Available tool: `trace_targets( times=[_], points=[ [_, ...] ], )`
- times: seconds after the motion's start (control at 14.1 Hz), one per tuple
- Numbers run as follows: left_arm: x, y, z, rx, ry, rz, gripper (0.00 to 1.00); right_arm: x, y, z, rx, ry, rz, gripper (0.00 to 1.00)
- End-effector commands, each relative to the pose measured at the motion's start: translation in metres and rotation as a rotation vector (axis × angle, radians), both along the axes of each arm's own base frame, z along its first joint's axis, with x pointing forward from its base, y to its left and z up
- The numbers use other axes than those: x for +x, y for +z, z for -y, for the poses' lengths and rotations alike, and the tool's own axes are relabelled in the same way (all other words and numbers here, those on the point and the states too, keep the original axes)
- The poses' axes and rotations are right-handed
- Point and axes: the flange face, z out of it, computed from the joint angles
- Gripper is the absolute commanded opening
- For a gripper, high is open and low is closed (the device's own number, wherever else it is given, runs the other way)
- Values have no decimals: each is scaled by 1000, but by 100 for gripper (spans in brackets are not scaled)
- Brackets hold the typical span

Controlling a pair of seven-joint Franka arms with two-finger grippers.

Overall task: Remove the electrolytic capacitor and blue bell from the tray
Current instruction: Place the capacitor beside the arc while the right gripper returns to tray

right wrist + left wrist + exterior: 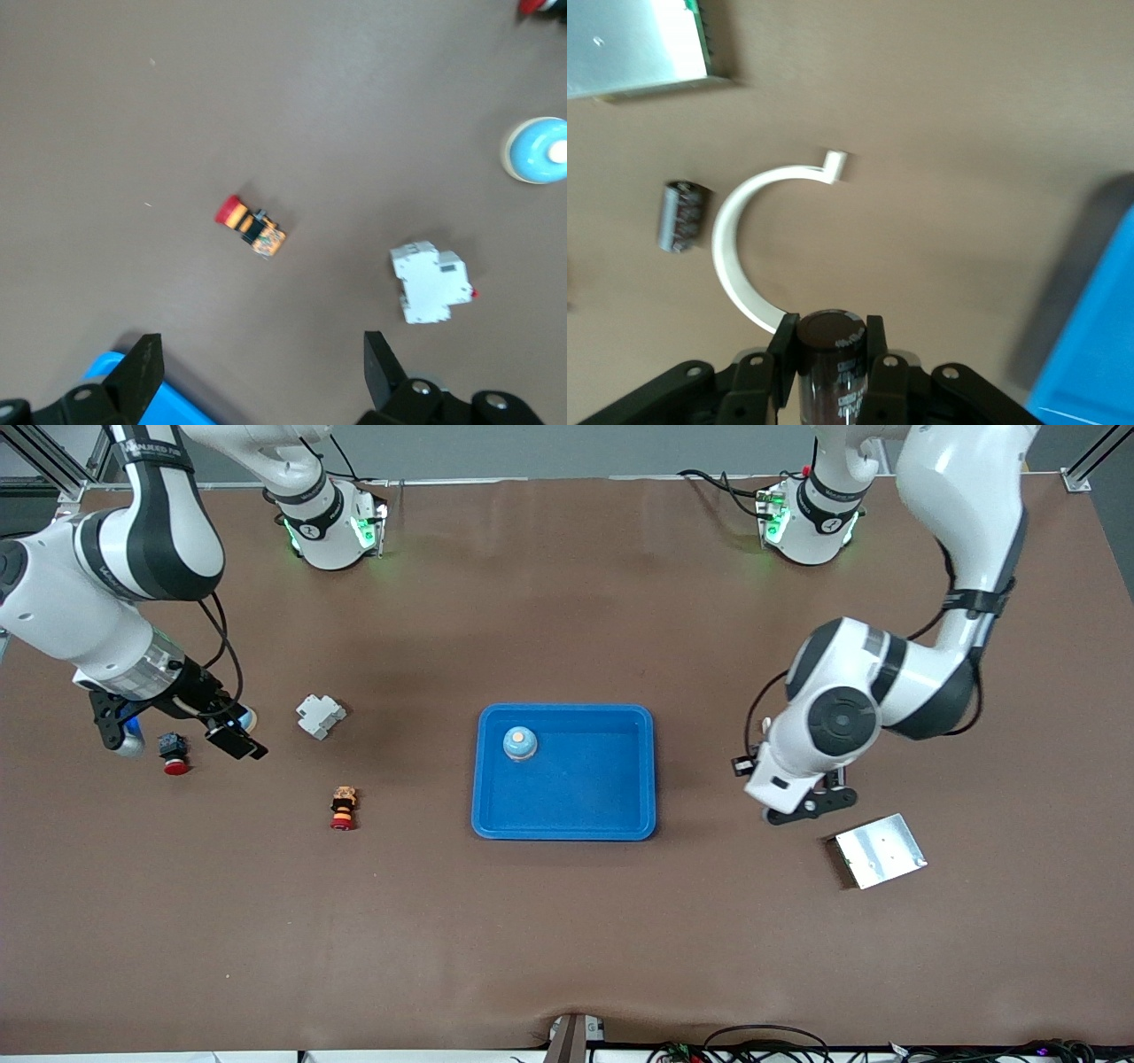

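Note:
My left gripper [831,350] is shut on a dark capacitor [831,363] and holds it upright over the table between the blue tray [567,833] and a metal plate [879,850]. In the front view this gripper [811,804] hides the capacitor. A second capacitor [680,216] lies on the table beside a white curved piece [744,257]. One blue bell [520,743] sits in the tray's corner. Another blue bell [538,150] stands on the table, partly under my right gripper [173,731]. My right gripper [261,367] is open and empty above the table.
A white circuit breaker [321,716], an orange-and-red switch [344,808] and a red push button [174,760] lie toward the right arm's end. The breaker [431,282] and the switch [252,227] also show in the right wrist view. The tray's corner [1099,345] shows in the left wrist view.

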Motion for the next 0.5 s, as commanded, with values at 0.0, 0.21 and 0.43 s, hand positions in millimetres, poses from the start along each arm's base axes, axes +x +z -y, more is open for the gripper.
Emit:
trace_targets(
  times=[0.0, 0.21, 0.43],
  points=[
    [2, -8, -23, -29, -91, 18, 0, 13, 1, -29, -26, 21, -29, 100],
    [-5, -37, -26, -24, -138, 24, 0, 18, 10, -62, -31, 82, -11, 100],
    [-12, -73, -30, -18, -178, 43, 0, 22, 10, -90, -29, 82, -8, 100]
  ],
)
